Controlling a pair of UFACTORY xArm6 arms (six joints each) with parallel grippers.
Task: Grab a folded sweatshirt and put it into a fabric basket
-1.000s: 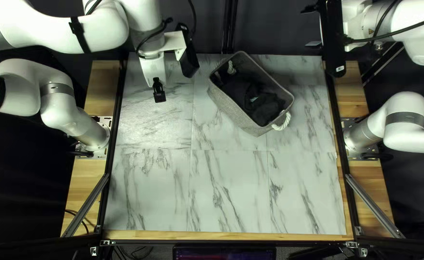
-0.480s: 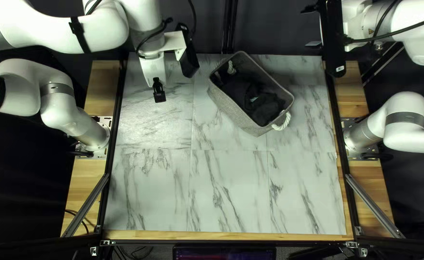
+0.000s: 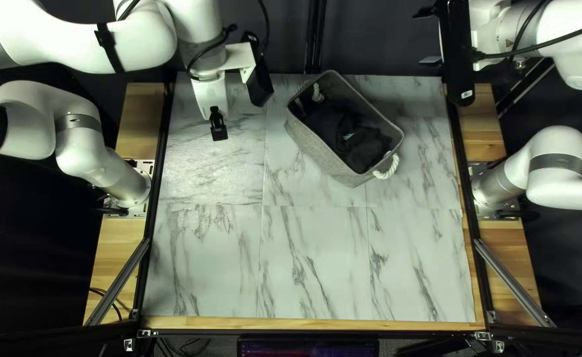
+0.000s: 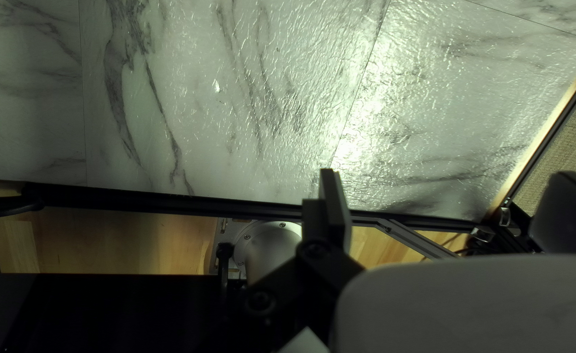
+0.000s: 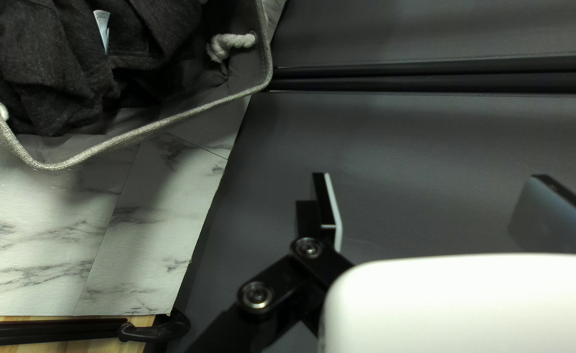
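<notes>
In my right wrist view I am seeing the creases of the dark sweatshirt (image 5: 30,72) and its pale tag (image 5: 103,29) up close, while my left wrist view is showing the glossy marbled tabletop (image 4: 236,98), a black rail (image 4: 137,199) and my left arm's base (image 4: 268,248). With 12 o'clock at the table's far edge in the top left view, the gray fabric basket (image 3: 324,153) is sitting at 1 o'clock from the table's middle, one rope handle (image 3: 386,167) showing between its 4 and 5 o'clock, another (image 3: 317,93) near its 11. The sweatshirt is lying inside, below the rim. My left gripper (image 3: 219,132) is hanging with its fingers apart, and the sweatshirt is lying at 3 o'clock from it, the basket's wall standing between. My right gripper (image 3: 426,36) is also holding its fingers apart, nothing between them, against the dark curtain (image 5: 432,131); from there the sweatshirt is lying at about 7 o'clock.
</notes>
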